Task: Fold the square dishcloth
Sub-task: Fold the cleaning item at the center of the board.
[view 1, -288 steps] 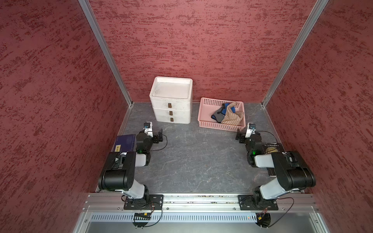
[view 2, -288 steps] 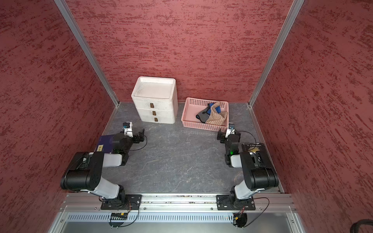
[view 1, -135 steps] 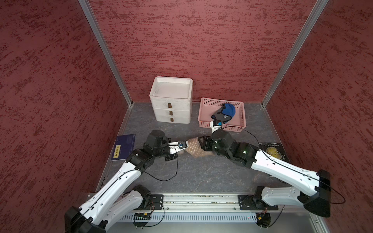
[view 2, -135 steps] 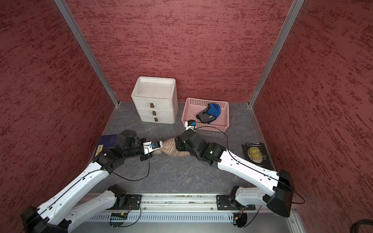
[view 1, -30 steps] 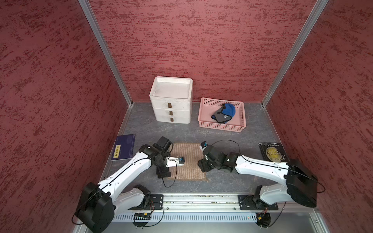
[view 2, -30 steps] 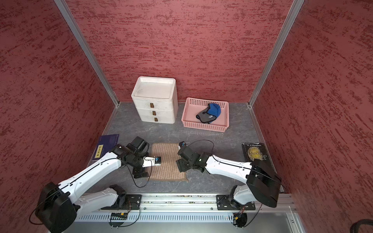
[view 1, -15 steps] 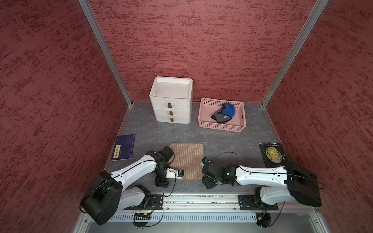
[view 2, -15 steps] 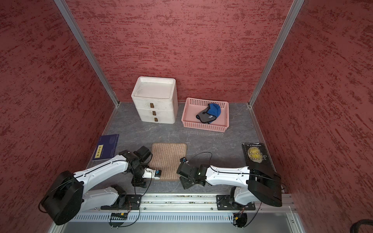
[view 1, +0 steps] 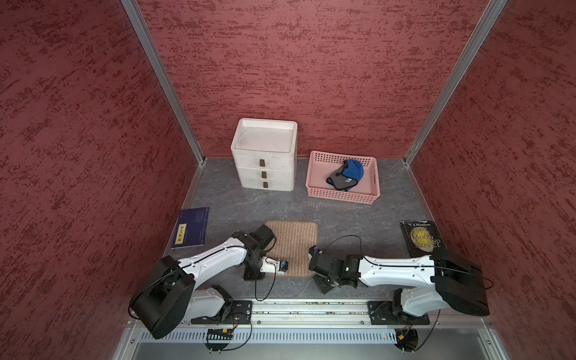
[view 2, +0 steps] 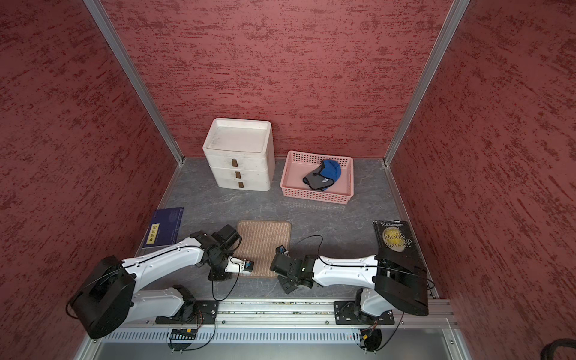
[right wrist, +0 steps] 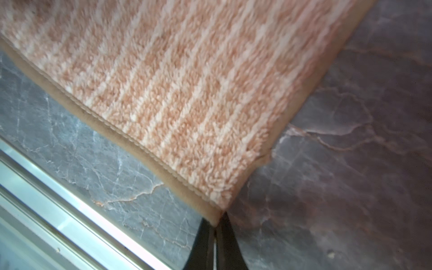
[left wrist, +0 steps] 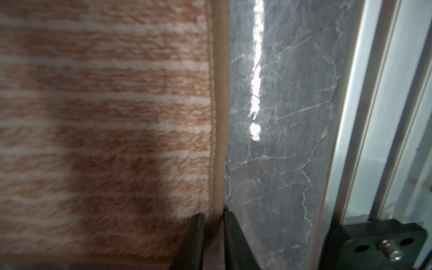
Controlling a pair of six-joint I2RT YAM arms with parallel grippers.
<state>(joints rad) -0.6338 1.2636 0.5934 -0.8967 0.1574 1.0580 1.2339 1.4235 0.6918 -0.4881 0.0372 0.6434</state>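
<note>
In the lower middle of both top views, on the grey marbled tabletop, we see the square dishcloth lying flat and unfolded, its tan and cream stripes running from the far edge toward the rail. Both arms reach in low from the bottom of the frame, one at each near corner of the cloth.

In the left wrist view the left gripper is closing on the tan hem of the dishcloth, with the hem between its two black fingers beside the near edge. In the right wrist view the right gripper has its fingers pressed together on the very tip of the cloth's corner, which is slightly lifted off the surface.

Toward the upper middle of the frame, against the red back wall, stands a white drawer unit, and just to its right a pink basket holds a blue and grey cap. A blue book lies at the left edge of the tabletop, a black book at the right edge.
</note>
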